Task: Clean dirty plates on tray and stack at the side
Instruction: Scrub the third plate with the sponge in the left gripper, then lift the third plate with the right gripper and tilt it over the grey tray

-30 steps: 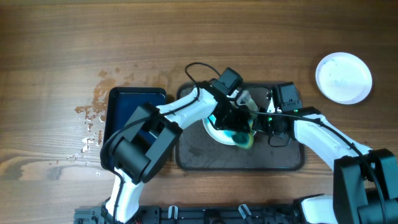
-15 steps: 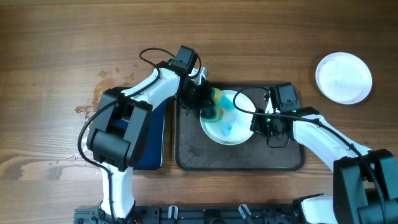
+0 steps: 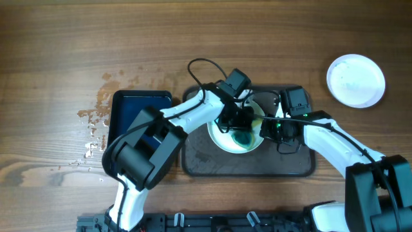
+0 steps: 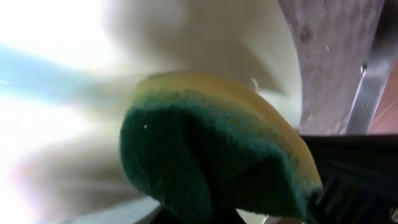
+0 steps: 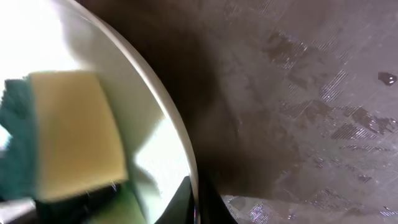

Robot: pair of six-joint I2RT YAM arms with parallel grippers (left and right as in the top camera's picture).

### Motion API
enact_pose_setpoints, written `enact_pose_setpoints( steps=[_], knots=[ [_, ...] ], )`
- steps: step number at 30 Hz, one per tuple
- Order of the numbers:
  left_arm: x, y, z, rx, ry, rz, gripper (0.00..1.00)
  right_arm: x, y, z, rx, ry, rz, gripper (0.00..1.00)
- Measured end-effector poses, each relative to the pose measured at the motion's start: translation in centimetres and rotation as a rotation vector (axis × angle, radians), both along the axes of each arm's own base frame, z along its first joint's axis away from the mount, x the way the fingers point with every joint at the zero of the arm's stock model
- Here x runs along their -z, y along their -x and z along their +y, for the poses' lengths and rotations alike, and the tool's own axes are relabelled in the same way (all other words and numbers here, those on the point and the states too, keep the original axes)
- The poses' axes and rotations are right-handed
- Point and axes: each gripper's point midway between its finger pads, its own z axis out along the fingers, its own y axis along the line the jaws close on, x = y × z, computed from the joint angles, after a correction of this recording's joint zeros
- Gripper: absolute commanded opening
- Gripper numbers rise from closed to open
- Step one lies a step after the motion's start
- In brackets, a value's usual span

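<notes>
One white plate (image 3: 222, 140) lies in the middle of the tray (image 3: 206, 161). My left gripper (image 3: 239, 124) pinches a yellow-green sponge (image 3: 246, 136) against its face, and my right gripper (image 3: 269, 127) clamps its right rim. A second plate (image 3: 355, 80) sits well apart on the table (image 3: 193, 38), far right.
</notes>
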Motion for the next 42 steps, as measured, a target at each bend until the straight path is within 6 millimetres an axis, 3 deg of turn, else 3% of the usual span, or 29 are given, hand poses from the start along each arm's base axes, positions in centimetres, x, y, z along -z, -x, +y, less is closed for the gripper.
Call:
enact_pose_setpoints(
  steps=[4, 7, 10, 15, 21, 26, 27, 29, 33, 38, 42],
  knots=[
    [0.3, -2.8, 2.3, -0.095, -0.033, -0.025, 0.04, 0.0, 0.1, 0.0, 0.0, 0.0, 0.004, 0.05],
    [0.3, -6.3, 6.9, -0.223, -0.079, -0.026, 0.04, 0.0, 0.1, 0.0, 0.0, 0.001, 0.004, 0.04],
    [0.3, -6.6, 8.8, -0.266, -0.091, 0.026, 0.04, -0.1, 0.1, 0.5, -0.013, -0.018, 0.001, 0.05],
    [0.2, -5.7, 9.3, -0.236, -0.098, 0.054, 0.04, -0.2, 0.1, 0.7, -0.016, -0.025, 0.002, 0.04],
    [-0.5, -4.5, 7.9, -0.137, -0.137, -0.018, 0.04, -0.1, 0.3, 0.5, -0.013, -0.02, 0.008, 0.05],
    [-6.0, -5.9, 6.7, -0.135, -0.092, -0.133, 0.04, -0.1, 0.3, 0.5, -0.013, -0.019, 0.009, 0.04],
    [-7.9, -6.8, 7.4, -0.161, -0.088, -0.177, 0.04, -0.1, 0.3, 0.5, -0.012, -0.017, 0.009, 0.05],
    [-9.8, -7.8, 9.6, -0.213, -0.124, -0.223, 0.04, -0.1, 0.4, 0.4, -0.015, -0.012, 0.014, 0.05],
    [-9.3, -8.0, 16.4, -0.344, -0.328, -0.18, 0.04, -1.3, -0.3, -0.3, -0.052, 0.048, 0.013, 0.05],
    [-8.5, -6.8, 23.7, -0.475, -0.503, -0.06, 0.04, -7.3, -4.9, -1.5, -0.114, 0.175, -0.119, 0.05],
    [-8.5, -6.7, 26.0, -0.525, -0.532, -0.025, 0.04, -11.2, -5.6, -3.7, -0.118, 0.313, -0.16, 0.05]
  ],
)
